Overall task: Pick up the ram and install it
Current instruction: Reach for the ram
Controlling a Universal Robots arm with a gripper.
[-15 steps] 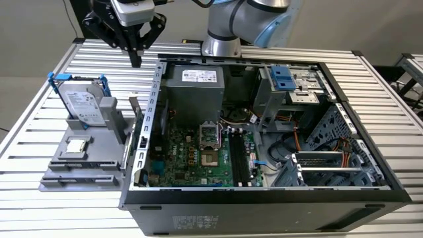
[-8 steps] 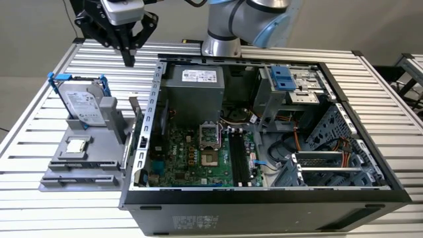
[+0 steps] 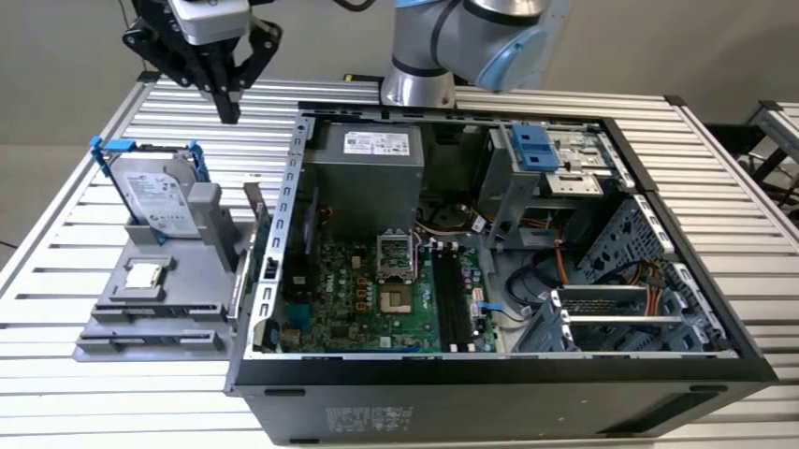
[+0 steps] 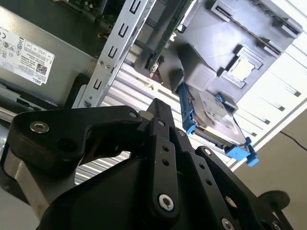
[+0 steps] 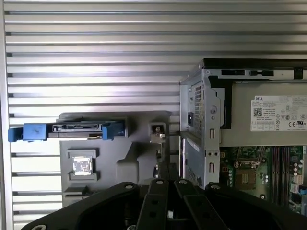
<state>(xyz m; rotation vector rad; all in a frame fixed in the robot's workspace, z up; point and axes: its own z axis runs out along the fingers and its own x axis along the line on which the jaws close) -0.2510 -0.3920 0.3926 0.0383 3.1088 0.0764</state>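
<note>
Gripper (image 3: 228,110): fingers together, empty.
Ram (image 4: 167,37): below, toward the exterior view's left — on edge in grey holder (image 3: 175,290).
Long axis: toward case wall (image 3: 290,187).

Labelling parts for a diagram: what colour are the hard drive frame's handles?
Blue; the handles show best in the exterior view.

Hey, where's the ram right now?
In the exterior view, the ram stands on edge in the grey holder on the view's left, in front of the processor.

Computer case (image 3: 500,402) beside upright hard drive (image 3: 156,196)
</note>
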